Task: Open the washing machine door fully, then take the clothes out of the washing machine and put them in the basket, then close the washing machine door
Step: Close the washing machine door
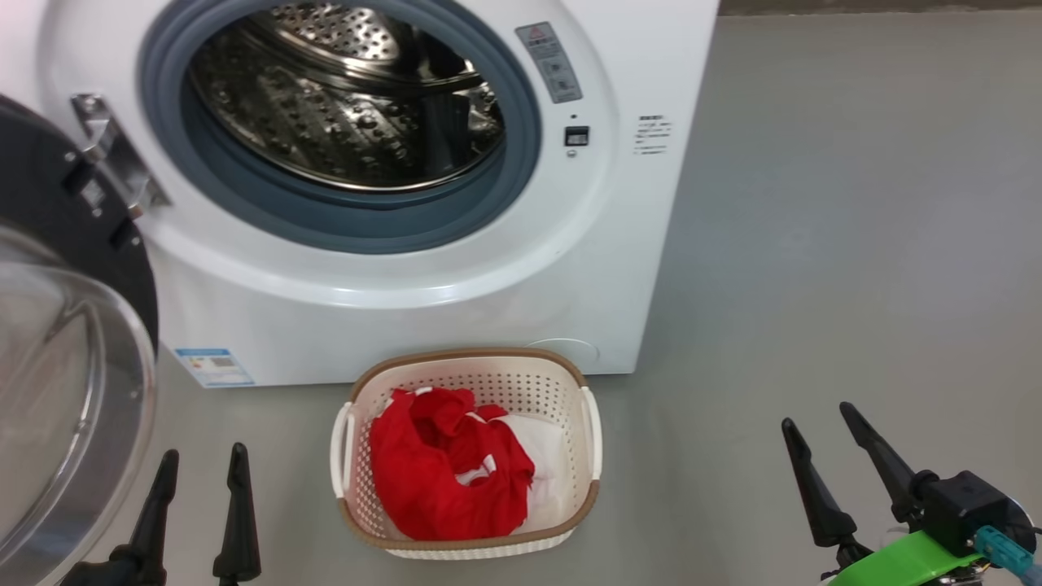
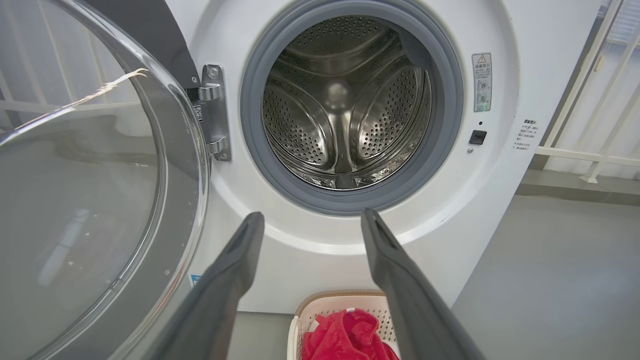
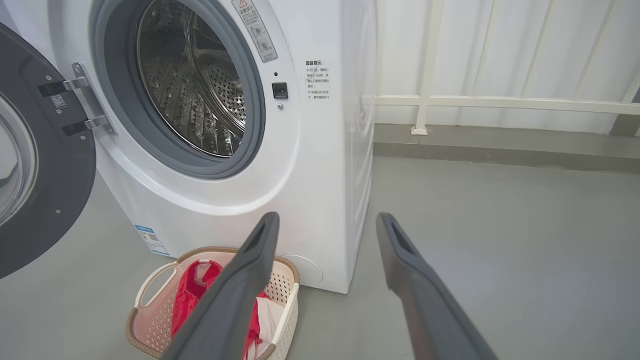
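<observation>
Left claw [image 1: 203, 452] and right claw [image 1: 817, 415] both gape wide, holding and touching nothing. Between them the cream basket [image 1: 505, 382] holds crumpled red-and-white clothes [image 1: 440, 480], just before the machine [image 1: 407, 325]. The door [image 1: 49, 187] hangs open near the left claw. Open floor [image 1: 814, 285] lies right.

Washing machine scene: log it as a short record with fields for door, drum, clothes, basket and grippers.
door: wide open, swung left
drum: no clothes visible inside
clothes: red and white, in the basket
basket: on the floor before the washing machine
left gripper: open, empty
right gripper: open, empty
remaining: close the door
</observation>
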`<state>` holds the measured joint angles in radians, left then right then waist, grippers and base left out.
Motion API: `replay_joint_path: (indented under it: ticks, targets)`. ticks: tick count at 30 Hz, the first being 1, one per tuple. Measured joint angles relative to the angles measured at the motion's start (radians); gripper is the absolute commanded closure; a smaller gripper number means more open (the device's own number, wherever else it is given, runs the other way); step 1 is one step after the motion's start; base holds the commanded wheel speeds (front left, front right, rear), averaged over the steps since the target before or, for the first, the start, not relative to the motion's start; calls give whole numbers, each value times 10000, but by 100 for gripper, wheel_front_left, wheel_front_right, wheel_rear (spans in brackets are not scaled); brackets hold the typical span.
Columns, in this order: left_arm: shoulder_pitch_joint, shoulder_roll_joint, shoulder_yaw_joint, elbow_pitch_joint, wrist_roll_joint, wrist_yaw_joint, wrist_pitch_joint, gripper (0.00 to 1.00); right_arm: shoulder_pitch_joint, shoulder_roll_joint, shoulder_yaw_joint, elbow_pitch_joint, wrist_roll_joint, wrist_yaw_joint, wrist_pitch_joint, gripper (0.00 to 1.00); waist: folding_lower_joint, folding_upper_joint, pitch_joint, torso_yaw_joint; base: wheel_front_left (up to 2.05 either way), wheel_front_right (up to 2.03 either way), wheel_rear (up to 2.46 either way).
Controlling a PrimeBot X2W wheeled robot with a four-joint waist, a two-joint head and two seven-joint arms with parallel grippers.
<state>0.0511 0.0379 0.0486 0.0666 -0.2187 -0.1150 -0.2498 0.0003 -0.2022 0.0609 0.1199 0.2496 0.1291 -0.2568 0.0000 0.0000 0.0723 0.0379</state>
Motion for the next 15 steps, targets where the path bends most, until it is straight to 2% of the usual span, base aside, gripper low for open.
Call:
replay_joint_path:
  ticks: [15]
  targets:
    - [7,-2,-299,77,-763,562,0,0,-476,-297,924,255,71,0,0,0,0,0,49,1348,0,0,0]
